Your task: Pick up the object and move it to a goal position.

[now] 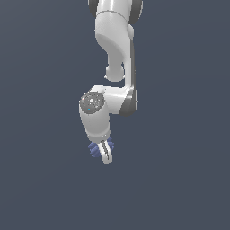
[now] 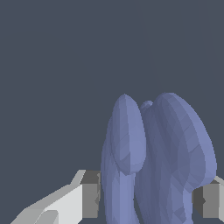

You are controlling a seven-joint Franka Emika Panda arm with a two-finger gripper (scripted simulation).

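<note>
Clamped between the two fingers of the white gripper (image 1: 104, 152) is the blue-purple object (image 1: 94, 149), a lumpy cluster of rounded lobes. In the wrist view, the gripper (image 2: 146, 201) is seen with one grey pad (image 2: 90, 199) pressed against one flank of the object (image 2: 153, 162) and the opposite pad (image 2: 205, 200) set against the other flank, so the jaws are closed onto it. Tall smooth lobes are seen rising between the fingers and well past their tips.

In the exterior view, the arm (image 1: 114, 49) is seen coming down from the upper edge, bent at a joint, with the hand pointed downward and tilted slightly. Parts of the object are shown at both sides of the near finger, most of it toward the exterior view's left.

No container is visible. Plain dark grey-blue background (image 1: 179, 134) is seen on every side of the gripper and object, with nothing near them; no surface edge can be made out.
</note>
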